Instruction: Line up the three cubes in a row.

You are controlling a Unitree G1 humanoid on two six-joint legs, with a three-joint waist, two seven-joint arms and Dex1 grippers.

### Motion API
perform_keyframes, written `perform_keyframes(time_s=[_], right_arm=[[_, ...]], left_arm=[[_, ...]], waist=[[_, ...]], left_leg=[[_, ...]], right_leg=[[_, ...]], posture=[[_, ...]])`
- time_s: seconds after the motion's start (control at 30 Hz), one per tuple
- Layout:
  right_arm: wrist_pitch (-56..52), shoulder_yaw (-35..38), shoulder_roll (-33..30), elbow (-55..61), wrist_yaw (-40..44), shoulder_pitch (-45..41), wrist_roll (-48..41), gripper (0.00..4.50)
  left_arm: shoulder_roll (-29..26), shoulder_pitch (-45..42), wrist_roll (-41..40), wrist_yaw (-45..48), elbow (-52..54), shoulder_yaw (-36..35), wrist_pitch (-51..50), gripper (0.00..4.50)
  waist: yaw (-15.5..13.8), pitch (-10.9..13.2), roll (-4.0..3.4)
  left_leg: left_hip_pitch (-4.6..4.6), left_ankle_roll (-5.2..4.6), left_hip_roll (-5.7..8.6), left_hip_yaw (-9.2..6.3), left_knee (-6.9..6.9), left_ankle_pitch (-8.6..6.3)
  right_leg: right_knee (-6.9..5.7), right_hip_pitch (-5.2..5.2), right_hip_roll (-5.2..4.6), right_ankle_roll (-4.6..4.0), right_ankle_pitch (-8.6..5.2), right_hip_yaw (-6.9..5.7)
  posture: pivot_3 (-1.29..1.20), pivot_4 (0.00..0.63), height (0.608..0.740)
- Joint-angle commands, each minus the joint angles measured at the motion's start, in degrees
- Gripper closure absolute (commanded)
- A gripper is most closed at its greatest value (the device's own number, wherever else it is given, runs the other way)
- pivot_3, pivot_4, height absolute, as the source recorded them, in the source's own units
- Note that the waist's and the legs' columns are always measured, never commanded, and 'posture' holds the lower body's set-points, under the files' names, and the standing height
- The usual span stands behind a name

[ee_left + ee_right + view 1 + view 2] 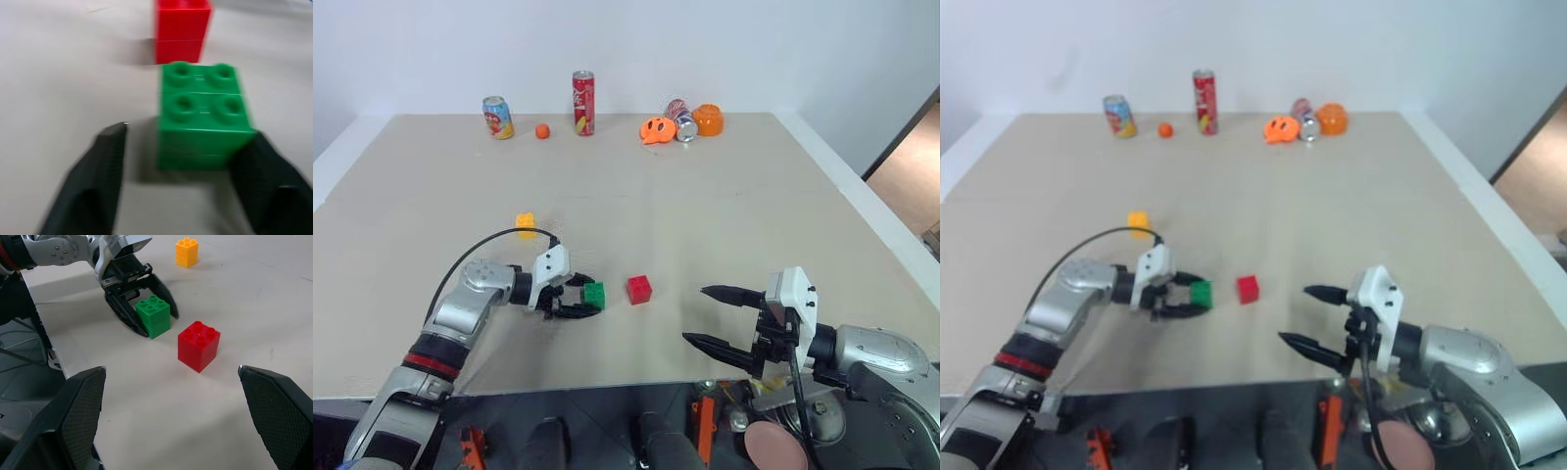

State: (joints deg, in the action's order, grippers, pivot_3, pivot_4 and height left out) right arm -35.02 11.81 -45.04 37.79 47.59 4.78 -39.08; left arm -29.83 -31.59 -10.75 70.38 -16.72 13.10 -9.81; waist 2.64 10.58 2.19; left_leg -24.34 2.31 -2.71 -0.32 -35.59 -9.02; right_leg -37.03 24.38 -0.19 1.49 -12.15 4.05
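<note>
Left wrist view, green cube (200, 117) between tool (183, 161) fingers

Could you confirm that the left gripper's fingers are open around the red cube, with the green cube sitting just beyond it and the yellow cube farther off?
Not quite: the colours are swapped. The left gripper has its fingers open around the green cube, and the red cube sits just beyond it, as the right wrist view shows. The yellow cube is indeed farther off.

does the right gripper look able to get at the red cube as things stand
Probably yes: the right gripper is open, the red cube stands apart from the green cube, and bare table lies between.
</note>
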Motion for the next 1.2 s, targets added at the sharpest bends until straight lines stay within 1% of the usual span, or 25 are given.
perform_keyframes(time_s=[0.03, 0.13, 0.23, 0.3, 0.43, 0.53, 0.63, 0.77, 0.87, 0.93, 1.07, 1.2], right_arm=[[0.7, 0.8, -0.8, 0.0, 0.7, -0.8, -0.4, 0.0], [0.7, 0.8, -1.0, -0.3, 1.0, -1.3, -0.5, 0.0], [0.7, 0.5, -1.3, -1.2, 1.6, -2.3, -0.4, 0.0], [0.7, 0.3, -1.5, -1.9, 2.2, -3.2, -0.4, 0.0], [0.9, -0.6, -2.0, -3.6, 3.4, -5.4, 0.0, 0.0], [1.1, -1.1, -2.2, -4.5, 4.4, -6.8, 0.1, 0.0], [1.4, -2.1, -2.5, -5.7, 5.4, -8.5, 0.7, 0.0], [1.7, -2.6, -2.5, -6.9, 6.5, -9.9, 1.2, 0.0], [1.9, -2.6, -2.6, -7.9, 7.3, -11.4, 1.2, 0.0], [2.7, -3.1, -1.8, -8.9, 6.5, -13.6, 2.1, 0.0], [2.6, -6.7, 2.8, -11.0, 1.1, -22.4, 4.6, 0.0], [1.9, -10.1, 6.8, -13.3, -2.0, -29.8, 6.7, 0.0]], left_arm=[[-0.7, -1.2, 0.2, -0.2, -0.5, -1.4, 1.1, 0.03], [-1.1, -1.1, -1.0, 1.1, 0.1, -1.8, 0.2, 0.03], [-2.7, -0.9, -4.1, 4.7, 2.0, -2.7, -3.0, 0.03], [-4.8, -0.3, -6.4, 8.5, 3.9, -2.8, -5.8, 0.03], [-11.4, 1.8, -12.3, 16.7, 10.0, -3.1, -14.5, 0.03], [-15.3, 3.1, -15.9, 19.7, 13.6, -3.9, -20.3, 0.03], [-18.8, 4.0, -17.1, 20.4, 14.3, -5.8, -22.5, 0.03], [-22.0, 4.4, -14.7, 18.6, 10.9, -8.1, -18.8, 0.03], [-25.2, 4.7, -13.7, 17.0, 8.3, -11.6, -17.6, 0.03], [-26.4, 5.6, -13.8, 15.7, 7.1, -14.2, -16.3, 0.03], [-24.7, 7.3, -11.9, 8.5, 4.6, -18.2, -11.6, 0.03], [-21.0, 7.7, -7.7, -0.6, 2.2, -18.1, -8.1, 0.03]], waist=[[0.0, 0.0, 0.0], [0.0, 0.0, 0.0], [0.0, 0.0, 0.0], [0.1, 0.0, 0.0], [0.1, 0.0, -0.01], [0.1, 0.0, -0.01], [0.1, 0.0, 0.0], [0.1, 0.1, -0.01], [0.1, 0.1, -0.01], [0.1, 0.1, -0.01], [0.2, 0.1, -0.02], [-0.1, 0.1, 0.0]], left_leg=[[0.0, -0.1, 0.0, 0.0, 0.05, -0.08], [-0.01, -0.19, 0.0, -0.01, 0.11, -0.28], [-0.04, -0.4, 0.0, -0.06, 0.11, -0.49], [-0.04, -0.49, -0.02, -0.07, 0.11, -0.59], [-0.05, -0.52, -0.08, -0.12, 0.17, -0.64], [-0.05, -0.53, -0.08, -0.12, 0.17, -0.64], [-0.06, -0.52, -0.07, -0.12, 0.12, -0.64], [-0.06, -0.53, -0.08, -0.11, 0.08, -0.63], [-0.05, -0.53, -0.08, -0.07, 0.06, -0.63], [-0.05, -0.53, -0.11, -0.04, 0.07, -0.63], [-0.12, -0.53, -0.21, 0.14, 0.1, -0.63], [-0.34, -0.53, -0.23, 0.12, 0.08, -0.62]], right_leg=[[0.0, 0.01, 0.01, 0.0, 0.0, 0.0], [-0.01, 0.01, 0.04, 0.06, 0.03, 0.0], [-0.03, 0.03, 0.12, 0.12, 0.06, 0.0], [-0.04, 0.04, 0.16, 0.13, 0.06, 0.01], [-0.09, 0.11, 0.24, 0.08, 0.03, 0.0], [-0.09, 0.12, 0.24, 0.06, 0.02, 0.0], [-0.09, 0.11, 0.22, 0.03, -0.03, 0.0], [-0.08, 0.13, 0.21, -0.03, -0.06, 0.0], [-0.08, 0.14, 0.18, -0.03, -0.07, 0.0], [-0.08, 0.17, 0.18, -0.04, -0.07, 0.0], [-0.12, 0.43, 0.18, -0.05, -0.06, 0.01], [-0.33, 0.65, 0.26, 0.0, 0.01, 0.04]], posture=[[0.0, 0.15, 0.74], [0.0, 0.15, 0.74], [0.0, 0.15, 0.74], [0.0, 0.15, 0.74], [0.0, 0.15, 0.74], [0.0, 0.15, 0.74], [0.0, 0.15, 0.74], [0.0, 0.15, 0.74], [0.0, 0.15, 0.74], [0.0, 0.15, 0.74], [0.0, 0.15, 0.74], [0.0, 0.15, 0.74]])
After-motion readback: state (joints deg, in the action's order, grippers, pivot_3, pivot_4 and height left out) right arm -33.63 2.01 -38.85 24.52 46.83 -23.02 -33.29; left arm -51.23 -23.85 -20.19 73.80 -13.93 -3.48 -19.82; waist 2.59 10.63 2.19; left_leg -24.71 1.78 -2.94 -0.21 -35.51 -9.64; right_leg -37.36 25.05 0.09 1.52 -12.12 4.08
